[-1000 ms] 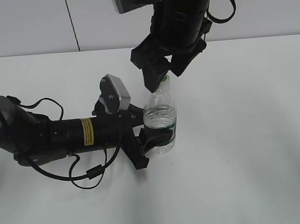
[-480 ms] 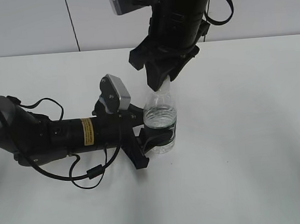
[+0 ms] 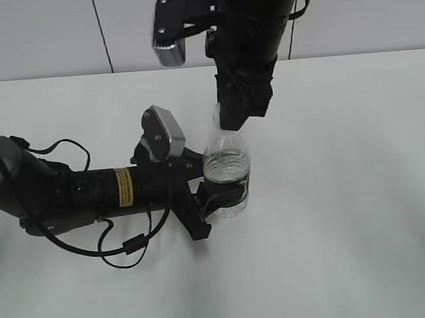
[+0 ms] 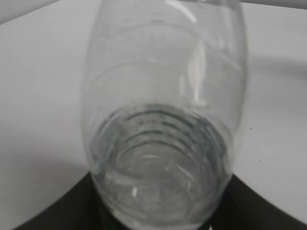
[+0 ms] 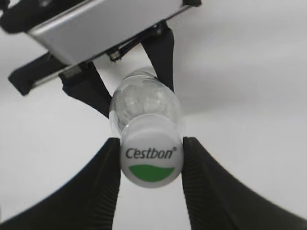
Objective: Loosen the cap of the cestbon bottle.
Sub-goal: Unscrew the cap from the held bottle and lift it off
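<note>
The clear cestbon bottle (image 3: pixel 228 174) stands upright on the white table, its dark green label band low on the body. My left gripper (image 3: pixel 209 196) is shut on the bottle's lower body; the left wrist view is filled by the bottle (image 4: pixel 160 120). My right gripper (image 3: pixel 237 113) comes down from above and is shut on the cap (image 5: pixel 151 158), a white disc with "Cestbon" lettering and a green mark, a ribbed finger pressed on each side. In the exterior view the cap is hidden behind the right gripper's fingers.
The white table (image 3: pixel 364 213) spreads around the bottle. A grey wall with a dark vertical seam (image 3: pixel 102 35) stands behind. The left arm (image 3: pixel 60 193) and its looped cable (image 3: pixel 127 247) lie along the table at left.
The right wrist has turned around the bottle's axis: its camera block swung to the left and the fingers, spread wide a second ago, now sit closed on the cap. The left arm and bottle stayed still.
</note>
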Robot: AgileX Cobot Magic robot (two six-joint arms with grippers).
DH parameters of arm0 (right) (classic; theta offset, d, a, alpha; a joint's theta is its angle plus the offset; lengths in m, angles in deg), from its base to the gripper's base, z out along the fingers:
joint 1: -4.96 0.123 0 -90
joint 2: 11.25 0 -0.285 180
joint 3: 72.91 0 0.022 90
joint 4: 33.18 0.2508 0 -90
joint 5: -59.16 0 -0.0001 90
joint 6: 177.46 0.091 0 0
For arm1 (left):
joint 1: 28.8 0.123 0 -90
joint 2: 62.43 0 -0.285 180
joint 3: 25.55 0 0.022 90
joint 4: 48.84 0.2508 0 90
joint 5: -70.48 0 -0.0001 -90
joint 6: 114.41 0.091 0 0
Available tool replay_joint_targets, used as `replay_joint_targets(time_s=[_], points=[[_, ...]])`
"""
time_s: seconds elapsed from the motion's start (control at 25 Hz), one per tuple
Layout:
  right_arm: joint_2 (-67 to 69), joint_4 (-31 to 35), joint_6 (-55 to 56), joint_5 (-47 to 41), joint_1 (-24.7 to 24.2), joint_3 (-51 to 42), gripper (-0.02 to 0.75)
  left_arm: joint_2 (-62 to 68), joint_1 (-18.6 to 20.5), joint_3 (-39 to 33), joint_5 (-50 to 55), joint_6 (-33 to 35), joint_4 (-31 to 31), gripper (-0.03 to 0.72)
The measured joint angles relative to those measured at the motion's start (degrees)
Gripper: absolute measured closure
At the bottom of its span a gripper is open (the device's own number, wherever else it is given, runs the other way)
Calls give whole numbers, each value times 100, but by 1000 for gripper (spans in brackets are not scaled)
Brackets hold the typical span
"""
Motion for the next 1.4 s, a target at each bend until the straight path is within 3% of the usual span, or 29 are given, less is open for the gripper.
replay_joint_targets(time_s=[0.24, 0.44, 1.4], points=[[0, -65, -2478, 74, 0, 13, 433, 0, 0, 0, 5, 0, -26, 328], [-5, -113, -3617, 117, 0, 13, 433, 0, 0, 0, 11, -29, -38, 328], [-303, -279, -4098, 36, 0, 7, 437, 0, -4, 0, 13, -41, -38, 331]])
